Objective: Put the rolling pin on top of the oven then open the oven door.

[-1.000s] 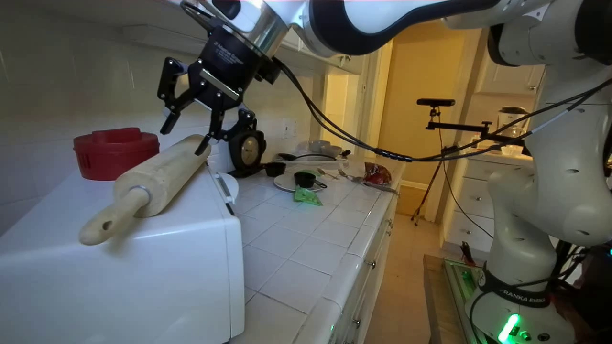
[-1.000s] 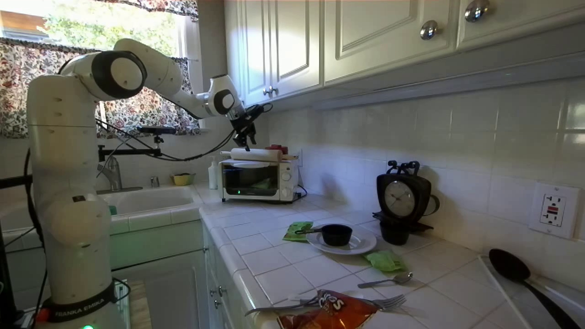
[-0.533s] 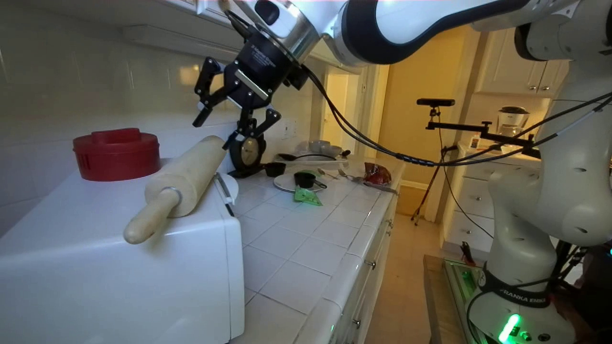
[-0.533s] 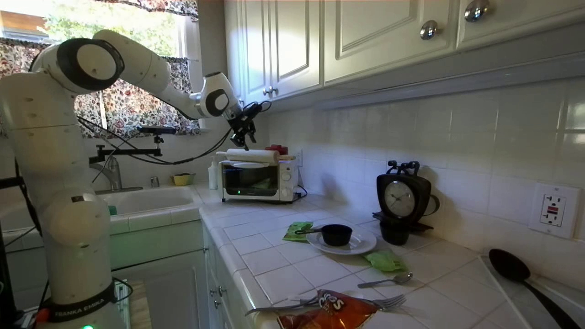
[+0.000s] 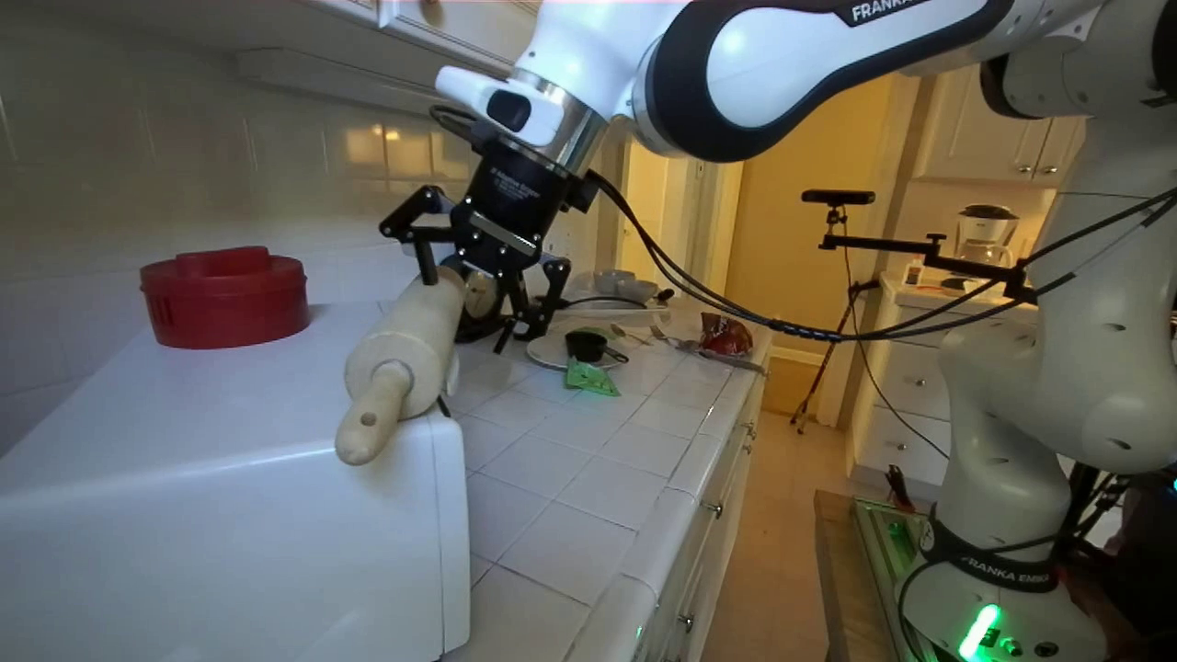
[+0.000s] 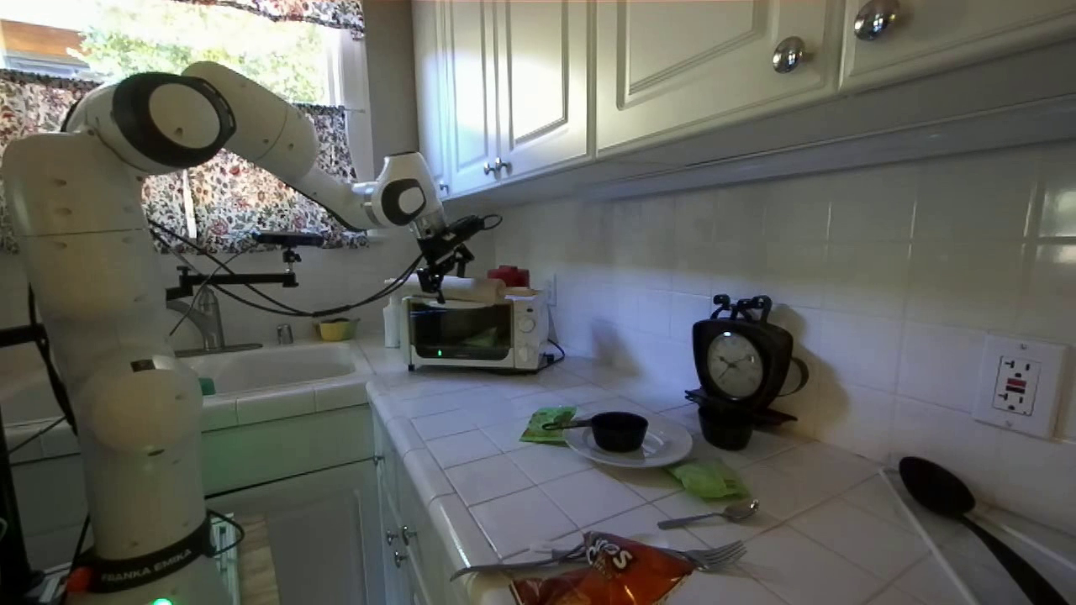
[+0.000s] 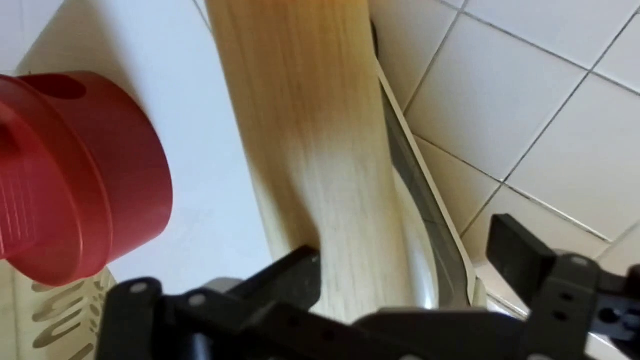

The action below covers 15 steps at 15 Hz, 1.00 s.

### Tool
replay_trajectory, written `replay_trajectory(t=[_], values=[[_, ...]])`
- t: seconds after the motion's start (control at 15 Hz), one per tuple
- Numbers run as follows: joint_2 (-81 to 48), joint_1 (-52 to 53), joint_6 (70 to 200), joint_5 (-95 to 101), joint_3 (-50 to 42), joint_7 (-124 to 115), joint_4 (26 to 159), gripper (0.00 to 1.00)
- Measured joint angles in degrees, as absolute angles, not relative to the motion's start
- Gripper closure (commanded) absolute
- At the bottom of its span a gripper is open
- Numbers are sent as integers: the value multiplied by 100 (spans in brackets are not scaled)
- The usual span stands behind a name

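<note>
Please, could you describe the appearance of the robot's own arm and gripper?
The arm is white, with rounded segments and dark bands; the lowest band reads FRANKA EMIKA, above a green light. A silver collar leads to a black gripper with two angular, linked jaws and pale lettering too small to read. Black cables run from near it.

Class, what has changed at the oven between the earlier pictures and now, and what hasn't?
The rolling pin moved across the oven's top towards the front; the gripper went with it, then dropped and opened wide, gripping nothing. The red tub and the shut oven door are unchanged.
</note>
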State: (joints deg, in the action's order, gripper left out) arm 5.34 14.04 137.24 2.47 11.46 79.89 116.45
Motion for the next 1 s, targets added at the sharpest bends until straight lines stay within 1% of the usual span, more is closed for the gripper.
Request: replay_trajectory(t=[0.13, 0.2, 0.27, 0.33, 0.67, 1.0], values=[[273, 1405, 13687, 484, 1204, 7978, 11327, 42], [145, 1409, 13670, 592, 1242, 7974, 11167, 51], [33, 1413, 13628, 707, 1283, 7969, 11016, 57], [-61, 1420, 13583, 800, 1318, 7966, 10889, 60], [-271, 1438, 13265, 929, 1384, 7962, 10545, 60], [-386, 1430, 13247, 929, 1378, 7959, 10397, 60]])
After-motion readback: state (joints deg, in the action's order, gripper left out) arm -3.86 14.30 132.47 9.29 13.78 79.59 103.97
